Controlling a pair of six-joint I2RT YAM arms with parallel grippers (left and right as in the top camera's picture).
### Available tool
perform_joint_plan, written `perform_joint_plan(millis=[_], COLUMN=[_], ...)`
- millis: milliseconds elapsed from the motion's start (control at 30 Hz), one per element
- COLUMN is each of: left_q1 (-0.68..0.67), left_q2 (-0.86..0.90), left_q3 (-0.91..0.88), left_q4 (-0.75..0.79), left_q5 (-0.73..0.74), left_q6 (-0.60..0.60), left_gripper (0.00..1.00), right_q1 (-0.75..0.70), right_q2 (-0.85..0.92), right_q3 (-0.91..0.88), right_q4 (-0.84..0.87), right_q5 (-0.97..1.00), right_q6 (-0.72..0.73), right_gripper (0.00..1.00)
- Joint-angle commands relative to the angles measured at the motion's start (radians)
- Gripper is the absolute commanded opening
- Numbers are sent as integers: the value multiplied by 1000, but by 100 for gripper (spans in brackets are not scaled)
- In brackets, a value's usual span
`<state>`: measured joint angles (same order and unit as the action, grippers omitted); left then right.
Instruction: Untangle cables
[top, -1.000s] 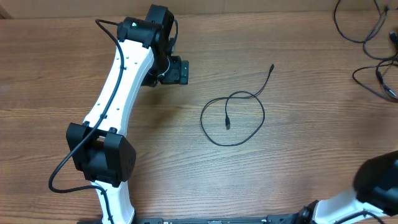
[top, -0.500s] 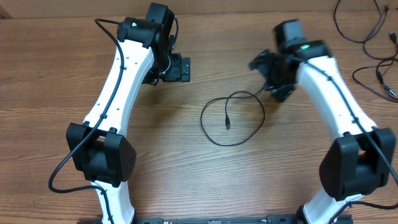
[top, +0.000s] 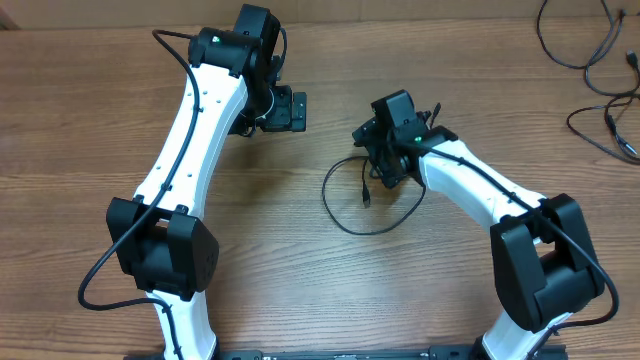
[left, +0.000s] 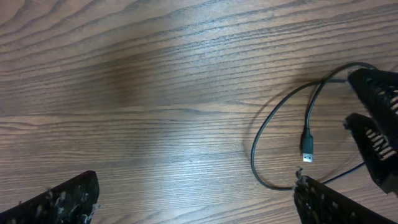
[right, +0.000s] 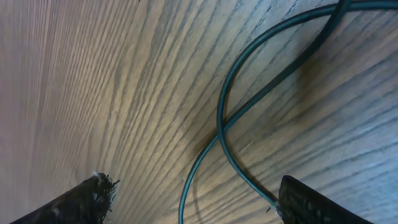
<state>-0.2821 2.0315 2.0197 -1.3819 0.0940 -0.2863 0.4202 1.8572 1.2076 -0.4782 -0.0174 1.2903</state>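
A thin black cable (top: 345, 215) lies in one loose loop at the table's middle, its small plug (left: 307, 149) inside the loop. My right gripper (top: 383, 165) hangs low over the loop's top, open. In the right wrist view its fingertips (right: 84, 199) straddle the spot where the cable (right: 221, 134) crosses itself, with nothing pinched. My left gripper (top: 290, 110) is open to the upper left of the loop, well apart from it; its wrist view shows the cable (left: 258, 140) at the right, near the right-hand fingertip (left: 329, 202).
More black cables (top: 590, 50) lie loose at the table's far right corner, with another bundle (top: 612, 128) just below them. The left arm's white link (top: 195, 130) runs diagonally across the table's left side.
The right arm came in from the right, swung left and down onto the loop's crossing, and its jaws opened. The left arm has stayed put.
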Motion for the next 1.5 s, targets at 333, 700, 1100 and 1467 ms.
perform_joint_plan(millis=[333, 700, 1100, 1467], left_q1=[-7, -7, 72, 173], left_q2=[10, 10, 6, 6], left_q3=[-5, -109, -55, 89], left_q4=[-2, 60, 98, 57], left_q5=[1, 1, 0, 38], left_q6=[-6, -6, -6, -9], left_gripper=[99, 100, 89, 92], right_q1=[74, 166, 200, 200], right_q2=[100, 192, 255, 361], right_q3=[-11, -11, -11, -10], right_q4=[76, 254, 250, 295], right_q5=[14, -41, 41, 90], right_q6=[11, -47, -69, -69], right_gripper=[89, 84, 71, 4])
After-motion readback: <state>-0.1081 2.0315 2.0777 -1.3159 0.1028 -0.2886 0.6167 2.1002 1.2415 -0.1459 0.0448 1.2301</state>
